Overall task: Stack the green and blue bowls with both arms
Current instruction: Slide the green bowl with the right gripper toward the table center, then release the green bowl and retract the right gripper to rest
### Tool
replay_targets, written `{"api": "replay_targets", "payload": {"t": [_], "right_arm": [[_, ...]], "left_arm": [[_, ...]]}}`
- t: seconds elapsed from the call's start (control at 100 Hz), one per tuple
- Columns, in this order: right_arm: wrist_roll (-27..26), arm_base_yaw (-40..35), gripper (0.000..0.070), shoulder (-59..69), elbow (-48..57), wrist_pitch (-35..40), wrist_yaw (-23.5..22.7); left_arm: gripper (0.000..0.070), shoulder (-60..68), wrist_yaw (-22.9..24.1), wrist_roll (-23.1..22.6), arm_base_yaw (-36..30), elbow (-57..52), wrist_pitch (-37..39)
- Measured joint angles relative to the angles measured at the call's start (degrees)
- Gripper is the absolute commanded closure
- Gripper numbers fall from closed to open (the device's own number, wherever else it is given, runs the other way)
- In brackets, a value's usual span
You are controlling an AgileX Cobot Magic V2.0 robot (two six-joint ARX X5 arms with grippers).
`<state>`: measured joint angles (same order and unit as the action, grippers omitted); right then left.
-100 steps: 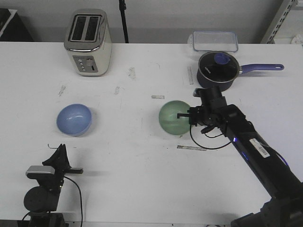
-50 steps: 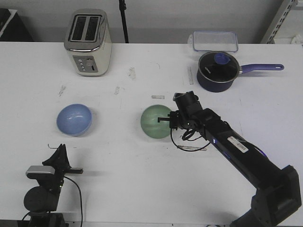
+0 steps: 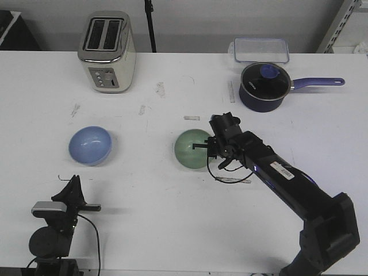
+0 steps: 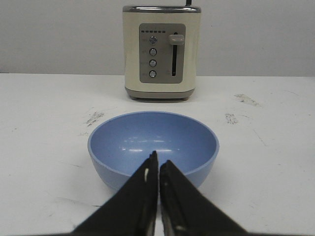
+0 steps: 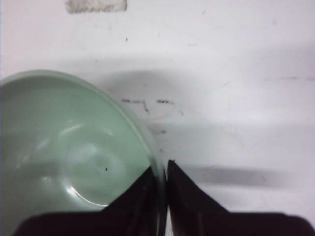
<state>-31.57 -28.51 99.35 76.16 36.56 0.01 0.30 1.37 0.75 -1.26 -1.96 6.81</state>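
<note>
My right pincer [image 3: 204,145] is clamped on the green bowl's [image 3: 191,149] rim. My left pincer [image 4: 158,167] is pressed together near the blue bowl [image 4: 153,144].

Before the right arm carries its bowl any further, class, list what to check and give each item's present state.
1. Right end effector pinches the green bowl's rim, one finger inside, one outside: ok.
2. Green bowl lifted off the table: cannot tell.
3. Blue bowl upright and open to receive: ok.
4. Table between the two bowls free of obstacles: ok.
5. Left end effector shut, holding nothing, short of the blue bowl: ok.
6. Toaster and saucepan away from the path: ok.
</note>
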Motion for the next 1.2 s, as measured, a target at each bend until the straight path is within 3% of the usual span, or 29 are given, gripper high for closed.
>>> {"api": "replay_targets", "payload": {"t": [0.37, 0.58, 0.76, 0.91, 1.2], "right_arm": [[-0.2, 0.0, 0.0678, 1.5, 0.0, -0.4, -0.5], [-0.2, 0.0, 0.0553, 1.4, 0.0, -0.5, -0.5], [-0.2, 0.0, 0.054, -0.6, 0.0, -1.4, -0.2], [0.3, 0.0, 0.0384, -4.8, 0.0, -3.2, 0.3], [5.6, 2.1, 0.0378, -12.5, 0.0, -4.5, 1.6]], "left_arm": [[0.0699, 0.0, 0.0, 0.0, 0.0, 0.0, 0.0], [0.0699, 0.0, 0.0, 0.0, 0.0, 0.0, 0.0], [0.0699, 0.0, 0.0, 0.0, 0.0, 0.0, 0.0], [0.0699, 0.0, 0.0, 0.0, 0.0, 0.0, 0.0], [0.0699, 0.0, 0.0, 0.0, 0.0, 0.0, 0.0]]}}
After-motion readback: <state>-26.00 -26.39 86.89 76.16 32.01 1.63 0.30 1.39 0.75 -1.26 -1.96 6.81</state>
